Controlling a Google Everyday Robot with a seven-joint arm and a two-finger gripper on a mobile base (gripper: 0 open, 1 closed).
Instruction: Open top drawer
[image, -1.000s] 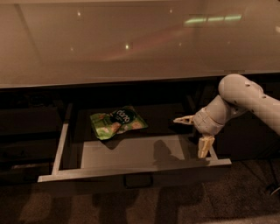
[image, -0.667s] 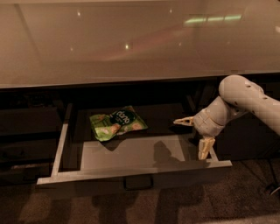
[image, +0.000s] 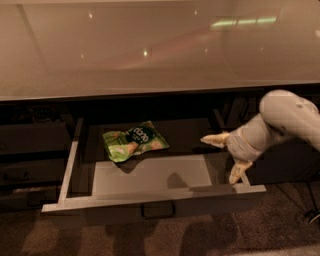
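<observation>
"Brown carpet (image: 260, 230) is nearest, at the bottom. What comes next?"

"The top drawer (image: 150, 176). It stands open below the surface (image: 150, 55), with its flat dark front facing the camera. Its long axis runs left to right, parallel with the edge of the surface. The small loop handle (image: 157, 210) sits in the middle of the front."

"And its edges?"

"A pale front rim (image: 150, 198) runs along the top of the front, a little higher at the right end. A pale left rail (image: 69, 172) runs back from it toward the cabinet. The near part of the grey floor inside is bare and lit. The far part lies in shadow."

"Where is the end effector?"

"The end effector (image: 218, 159) is at the drawer's right side, just behind the front right corner. Its two pale fingers (image: 214, 140) are spread well apart and hold nothing. One points left over the inside of the drawer. The other points down toward the right end of the front rim. I cannot tell whether it touches the rim."

"What is inside?"

"A green snack bag (image: 135, 141) lies flat toward the back, left of centre. It is well apart from the fingers, with open floor between them."

"And the arm?"

"The arm (image: 287, 112) is thick and pale. It comes in from the right edge and slopes down and left to the wrist, in front of the dark cabinet. Behind everything, the glossy beige surface carries soft light reflections."
</observation>
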